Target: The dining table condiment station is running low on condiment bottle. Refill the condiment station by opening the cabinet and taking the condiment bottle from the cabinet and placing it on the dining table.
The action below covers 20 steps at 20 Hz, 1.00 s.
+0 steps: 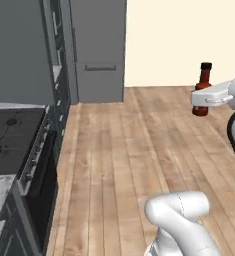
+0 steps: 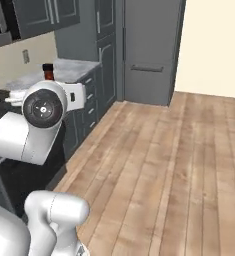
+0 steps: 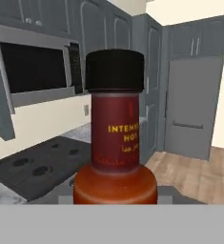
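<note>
The condiment bottle (image 3: 115, 138) stands upright in the gripper (image 1: 205, 100), carried in the air above the wooden floor (image 1: 134, 160) and touching no surface. In the hand view it rises straight ahead and close, its dark red shoulder at the bottom, the labelled neck above it, and the black cap (image 3: 115, 70) on top. The fingertips are hidden behind the bottle's body, so the width of the opening cannot be read directly; in the left base view the white hand crosses the bottle's lower body, with neck and cap (image 1: 206, 66) standing clear above it and the base showing just below, so the fingers are pinched on the bottle. In the right base view the cap (image 2: 48, 68) and part of the red neck peek above the arm's wrist. Beyond the bottle and below it lies the black stovetop (image 3: 42, 167); above that hangs the microwave (image 3: 37, 66). Farther off, past the bottle, stand dark grey-blue cabinet doors (image 3: 108, 28) and a tall grey refrigerator (image 3: 189, 109), well apart from the gripper, beside a cream wall (image 1: 179, 40).
</note>
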Motion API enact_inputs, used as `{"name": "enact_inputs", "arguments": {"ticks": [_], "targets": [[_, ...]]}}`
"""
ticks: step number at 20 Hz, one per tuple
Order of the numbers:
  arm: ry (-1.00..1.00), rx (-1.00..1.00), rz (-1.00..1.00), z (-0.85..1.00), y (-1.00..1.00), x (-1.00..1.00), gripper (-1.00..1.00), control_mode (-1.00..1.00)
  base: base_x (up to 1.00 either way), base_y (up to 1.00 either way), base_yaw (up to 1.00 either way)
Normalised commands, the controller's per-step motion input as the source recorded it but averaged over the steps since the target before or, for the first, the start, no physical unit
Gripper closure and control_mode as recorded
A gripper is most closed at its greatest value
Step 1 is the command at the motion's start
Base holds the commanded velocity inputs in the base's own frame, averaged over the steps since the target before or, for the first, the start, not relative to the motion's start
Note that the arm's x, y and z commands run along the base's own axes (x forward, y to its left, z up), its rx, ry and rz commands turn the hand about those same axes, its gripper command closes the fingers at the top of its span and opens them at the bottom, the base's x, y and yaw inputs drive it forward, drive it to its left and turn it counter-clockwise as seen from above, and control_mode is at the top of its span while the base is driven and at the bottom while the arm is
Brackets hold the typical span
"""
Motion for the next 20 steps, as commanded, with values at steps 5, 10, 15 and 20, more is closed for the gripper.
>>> {"name": "enact_inputs", "arguments": {"ticks": [5,10,15,20], "targets": [[0.0,0.0,0.0,0.0,0.0,0.0,1.0,1.0,0.0,-0.35,-0.8],[0.0,0.0,0.0,0.0,0.0,0.0,1.0,1.0,0.0,-0.46,-0.77],[0.0,0.0,0.0,0.0,0.0,0.0,1.0,1.0,0.0,-0.58,-0.73],[0.0,0.0,0.0,0.0,0.0,0.0,1.0,1.0,0.02,-0.59,-0.71]]}}
